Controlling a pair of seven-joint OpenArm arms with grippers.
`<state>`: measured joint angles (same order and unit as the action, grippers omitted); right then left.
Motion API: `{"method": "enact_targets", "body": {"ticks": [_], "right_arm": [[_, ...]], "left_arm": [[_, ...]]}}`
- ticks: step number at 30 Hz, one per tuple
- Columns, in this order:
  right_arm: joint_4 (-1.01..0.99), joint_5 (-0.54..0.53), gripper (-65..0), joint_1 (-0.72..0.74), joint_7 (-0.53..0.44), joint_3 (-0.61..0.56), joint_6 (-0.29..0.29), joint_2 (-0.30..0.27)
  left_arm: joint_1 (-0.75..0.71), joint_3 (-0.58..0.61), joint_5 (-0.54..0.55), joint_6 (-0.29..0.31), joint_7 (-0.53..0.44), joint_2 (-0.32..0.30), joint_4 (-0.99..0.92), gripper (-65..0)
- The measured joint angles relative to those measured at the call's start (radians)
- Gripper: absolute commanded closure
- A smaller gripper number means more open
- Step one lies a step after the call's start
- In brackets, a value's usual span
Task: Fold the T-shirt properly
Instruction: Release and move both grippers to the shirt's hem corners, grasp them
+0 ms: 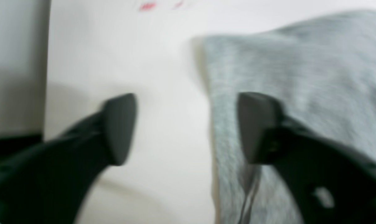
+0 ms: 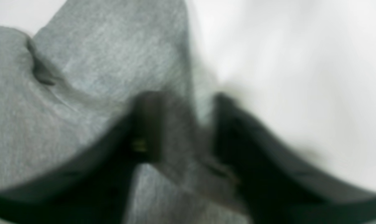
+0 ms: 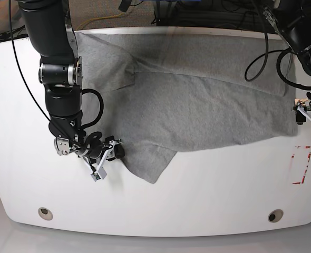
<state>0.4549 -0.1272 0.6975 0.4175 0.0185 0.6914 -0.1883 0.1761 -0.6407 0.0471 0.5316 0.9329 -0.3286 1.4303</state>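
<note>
A: Where is the T-shirt (image 3: 197, 100) found?

B: It is spread grey and wrinkled over the far half of the white table (image 3: 197, 200), from the left side to the right edge, with one corner hanging toward the near side at centre-left.

A: How are the jaws set?

B: The left gripper (image 1: 188, 127) is seen spread apart, one finger over bare table and the other over the cloth's edge; nothing is pinched. The right gripper (image 2: 185, 130) is placed astride the cloth's edge at the left, near that hanging corner. Fabric is seen between its fingers, but they are still closing, so it is not yet clamped.

A: How is this step best done?

B: A grasp of both side edges is judged to be under way. The hem should be taken deep between the fingers, a single layer only. Both ends should then be lifted together, so that the fabric is kept taut and no slack is dragged.
</note>
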Motion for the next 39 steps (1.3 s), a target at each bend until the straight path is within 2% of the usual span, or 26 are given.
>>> {"method": "enact_targets", "body": {"ticks": [4,6,10,16,20,26,28,31,32,35,36,39], "right_arm": [[-0.001,0.0,-6.3,-0.002,-0.011,0.0,0.001,0.002],[-0.001,0.002,-4.4,-0.002,-0.008,-0.001,0.0,0.002],[-0.001,0.005,-0.6,-0.002,-0.005,-0.001,0.0,-0.003],[-0.001,0.005,0.0,-0.002,-0.005,-0.001,0.0,-0.004],[-0.001,0.004,0.0,-0.002,-0.005,-0.001,0.0,-0.003],[-0.001,0.003,0.0,-0.002,-0.003,-0.001,0.0,-0.003],[-0.001,0.002,0.0,-0.002,-0.002,-0.001,0.0,-0.003],[-0.001,0.002,0.0,-0.002,-0.002,-0.001,0.0,-0.004],[-0.001,0.002,0.0,-0.002,-0.002,-0.001,0.0,-0.003],[-0.001,0.001,0.0,-0.002,-0.002,-0.001,0.0,-0.004],[-0.001,0.001,0.0,-0.002,-0.002,-0.001,0.0,-0.004],[-0.001,0.001,0.0,-0.002,-0.002,-0.001,0.0,-0.005]], "left_arm": [[0.063,0.003,0.009,-0.044,-0.005,-0.013,-0.123,-57.4],[0.089,0.004,0.016,-0.046,-0.014,-0.029,-0.177,-57.4],[0.134,-0.002,-0.001,-0.064,-0.135,-0.052,-0.307,-57.4],[0.173,0.066,0.005,-0.059,-0.179,-0.041,-0.465,-57.4],[0.187,0.072,0.01,-0.053,-0.251,-0.041,-0.513,-57.4],[0.208,0.071,0.009,-0.061,-0.302,-0.046,-0.596,-56.0],[0.233,0.07,0.005,-0.061,-0.301,-0.049,-0.628,-49.9],[0.25,0.072,0.011,-0.06,-0.351,-0.048,-0.683,-32.9],[0.25,0.072,0.016,-0.06,-0.372,-0.047,-0.695,-24.0],[0.247,0.07,0.015,-0.06,-0.427,-0.051,-0.722,-4.2],[0.244,0.077,0.016,-0.06,-0.444,-0.052,-0.727,0.0],[0.237,0.141,0.021,-0.06,-0.456,-0.058,-0.719,0.0]]}}
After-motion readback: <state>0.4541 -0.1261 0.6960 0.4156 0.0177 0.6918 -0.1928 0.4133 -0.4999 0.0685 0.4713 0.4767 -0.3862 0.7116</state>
